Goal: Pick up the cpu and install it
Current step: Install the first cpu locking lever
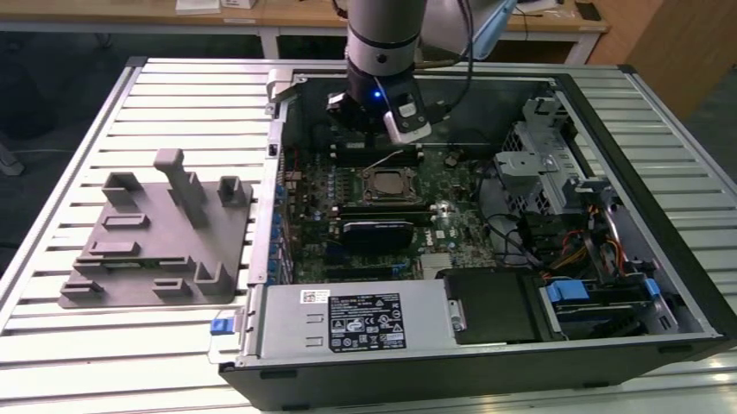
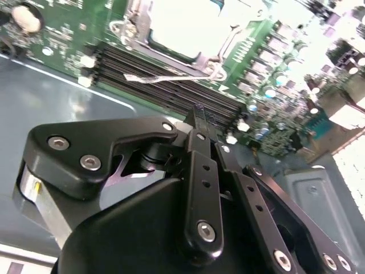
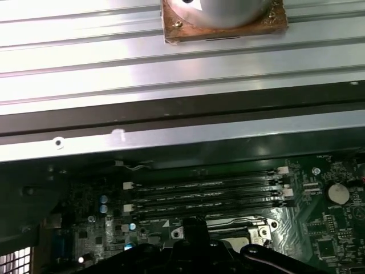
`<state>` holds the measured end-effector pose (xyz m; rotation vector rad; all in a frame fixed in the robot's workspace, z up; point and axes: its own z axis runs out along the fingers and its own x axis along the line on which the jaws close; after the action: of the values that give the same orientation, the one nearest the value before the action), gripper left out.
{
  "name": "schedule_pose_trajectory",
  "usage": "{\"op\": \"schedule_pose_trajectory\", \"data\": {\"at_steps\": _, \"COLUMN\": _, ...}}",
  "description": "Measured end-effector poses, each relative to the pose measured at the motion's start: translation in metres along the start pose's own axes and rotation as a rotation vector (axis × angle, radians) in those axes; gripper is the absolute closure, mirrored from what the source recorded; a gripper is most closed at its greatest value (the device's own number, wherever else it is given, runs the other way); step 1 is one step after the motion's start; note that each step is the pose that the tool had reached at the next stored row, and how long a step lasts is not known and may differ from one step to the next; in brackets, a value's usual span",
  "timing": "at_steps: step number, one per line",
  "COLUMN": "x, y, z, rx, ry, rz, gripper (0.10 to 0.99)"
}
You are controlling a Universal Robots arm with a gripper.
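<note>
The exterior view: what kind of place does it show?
Probably a robotics lab: an opened computer case lies on a slatted metal table, a robot arm reaches into it, and wooden desks stand behind.

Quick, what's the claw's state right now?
Claw: shut and empty. It hangs over the memory slots.

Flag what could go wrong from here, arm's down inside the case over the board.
1. The socket lever lies loose across the memory slots, right beside the gripper. A sideways move could snag or bend it.
2. The cpu looks seated but probably not clamped, since that lever appears open. A knock might shift it.
</note>
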<state>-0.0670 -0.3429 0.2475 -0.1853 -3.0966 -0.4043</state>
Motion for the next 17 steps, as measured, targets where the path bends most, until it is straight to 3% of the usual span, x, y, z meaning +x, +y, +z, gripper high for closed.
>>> {"op": "schedule_pose_trajectory", "data": {"at_steps": 11, "x": -0.0305, "y": 0.0036, "z": 0.0001, "rx": 0.002, "ry": 0.0082, "rz": 0.003, "gripper": 0.980}}
{"op": "schedule_pose_trajectory", "data": {"at_steps": 17, "x": -0.0325, "y": 0.0039, "z": 0.0002, "rx": 0.003, "ry": 0.0081, "rz": 0.003, "gripper": 0.980}}
